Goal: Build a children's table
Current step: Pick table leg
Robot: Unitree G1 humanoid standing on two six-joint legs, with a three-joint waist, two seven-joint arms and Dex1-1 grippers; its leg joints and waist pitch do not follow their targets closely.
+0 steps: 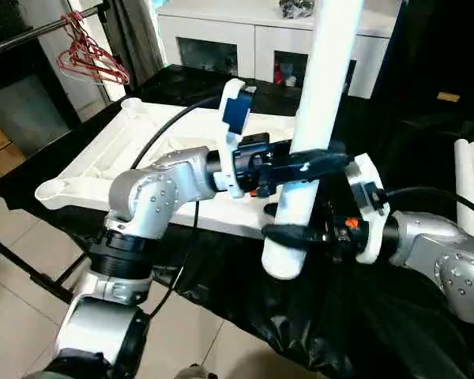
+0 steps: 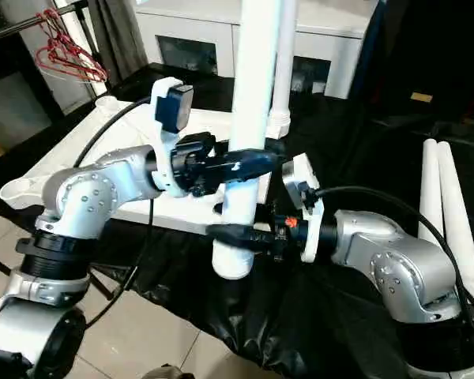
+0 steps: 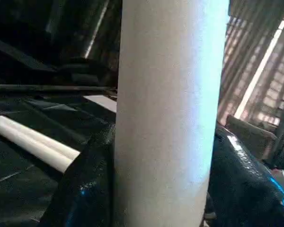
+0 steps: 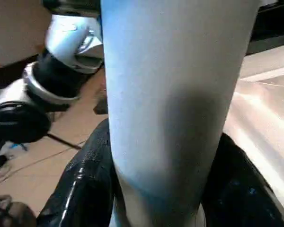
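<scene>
Children's table, white plastic: ribbed rimmed top [image 1: 103, 158] lies underside-up on black-draped bench [image 1: 245, 316]. Long white tubular leg [image 1: 312, 118] held near upright over near edge, left gripper [image 1: 304, 166] above, right gripper [image 1: 288, 233] below, both jaws grasping it. Step: leg fitting. Next, judged: steer lower end into round corner socket [image 1: 54, 189], press down.

Left arm: silver forearm reaching in from the left, wrist level
Left gripper [image 1: 304, 168]: black fingers [image 3: 85, 189] closed around the upright white leg [image 1: 320, 95], upper grip
Right arm: forearm entering from the right, wrist turned inward
Right gripper [image 1: 288, 234]: fingers [image 4: 80, 189] clasping the same leg, just below the left gripper, near its lower end
</scene>
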